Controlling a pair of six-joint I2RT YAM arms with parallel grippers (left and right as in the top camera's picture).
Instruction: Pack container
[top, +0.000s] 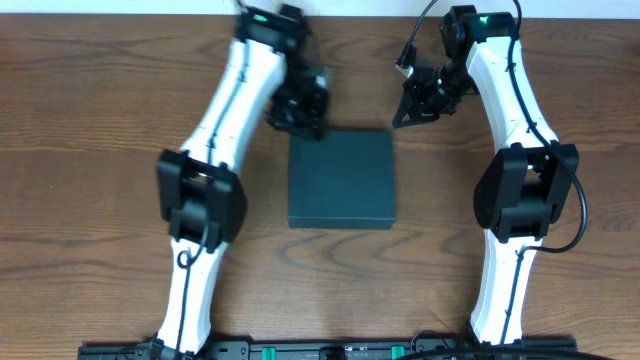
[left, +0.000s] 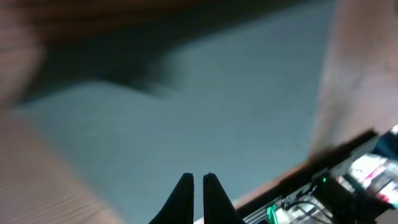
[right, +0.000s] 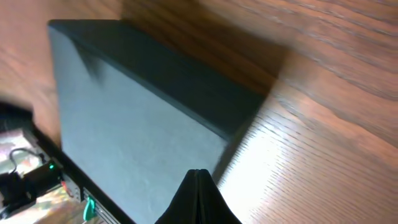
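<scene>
container (top: 341, 178) lies flat mid bench (top: 90, 90), lid down | I judge it light, stiff card that dents if squeezed; I'd take a rim edge | left fingers (left: 181, 202) seemingly closed, empty, view blurred | right fingers (right: 189, 199) closed, empty, beyond its far-right corner

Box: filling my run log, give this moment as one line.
box: closed | left pincer: shut, empty, at box's far-left corner | right pincer: shut, empty, clear of box
</scene>
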